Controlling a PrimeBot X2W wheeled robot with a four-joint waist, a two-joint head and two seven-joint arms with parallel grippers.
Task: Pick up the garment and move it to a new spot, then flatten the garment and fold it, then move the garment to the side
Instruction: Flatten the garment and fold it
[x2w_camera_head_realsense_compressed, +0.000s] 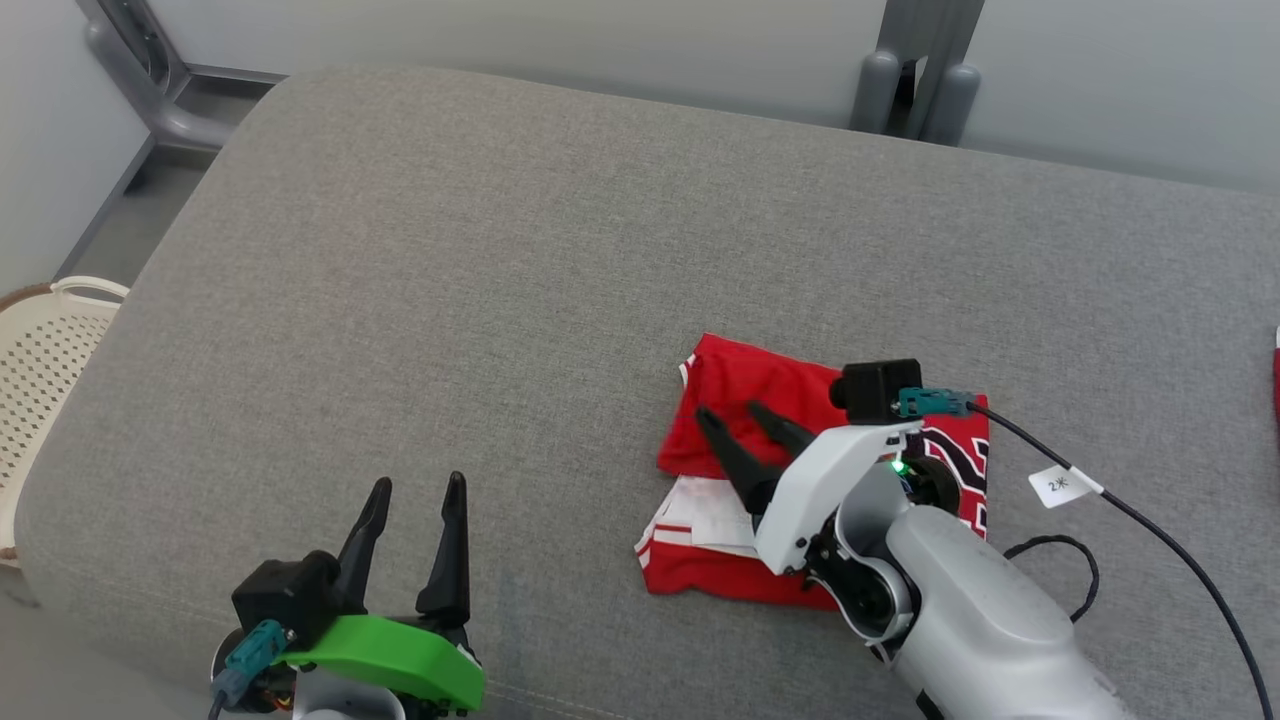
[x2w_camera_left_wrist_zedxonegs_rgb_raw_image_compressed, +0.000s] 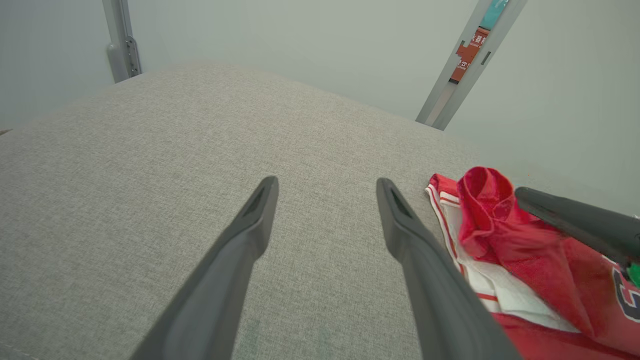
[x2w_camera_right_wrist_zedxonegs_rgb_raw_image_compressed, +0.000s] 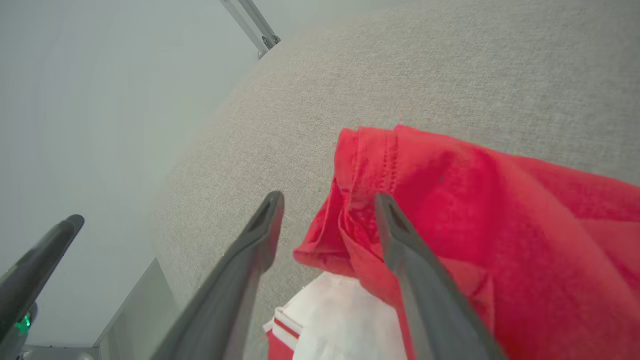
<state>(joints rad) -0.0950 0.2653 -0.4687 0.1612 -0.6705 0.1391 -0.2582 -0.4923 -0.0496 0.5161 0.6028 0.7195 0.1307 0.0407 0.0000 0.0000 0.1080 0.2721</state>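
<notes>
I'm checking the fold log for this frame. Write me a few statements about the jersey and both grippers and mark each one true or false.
1. The right gripper is open, with its fingers above the red jersey. True.
2. The left gripper is shut on the jersey. False: it is open over the bare grey cushion, well apart from the jersey.
3. The jersey lies spread out in a single flat layer. False: it is folded over, with a red layer on top and its white inner side showing beneath.
4. A cream basket with a perforated wall stands beyond the cushion's left edge. True.
</notes>
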